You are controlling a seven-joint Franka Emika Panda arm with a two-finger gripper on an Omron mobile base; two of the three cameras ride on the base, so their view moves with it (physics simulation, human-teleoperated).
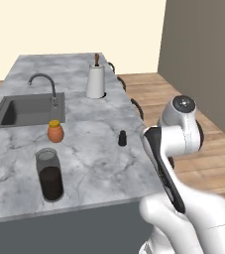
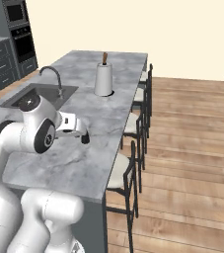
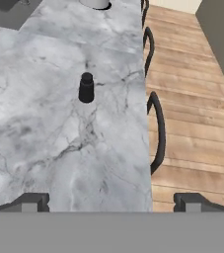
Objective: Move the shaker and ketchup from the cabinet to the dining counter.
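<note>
Left base view: the shaker (image 1: 122, 138) stands upright on the marble tabletop (image 1: 99, 163), near its right edge. An orange jar (image 1: 55, 132) stands to its left, near the sink (image 1: 25, 110).

Right base view: the shaker (image 2: 85, 139) is partly hidden behind the arm.

Hand view: the gripper (image 3: 111, 201) is fully open and empty, its fingertips (image 3: 32, 201) wide apart, well short of the shaker (image 3: 86, 88).

black shaker (image 3: 86, 88); grey-white veined marble dining counter (image 3: 49, 143); orange jar (image 1: 55, 132), yellow lid.
</note>
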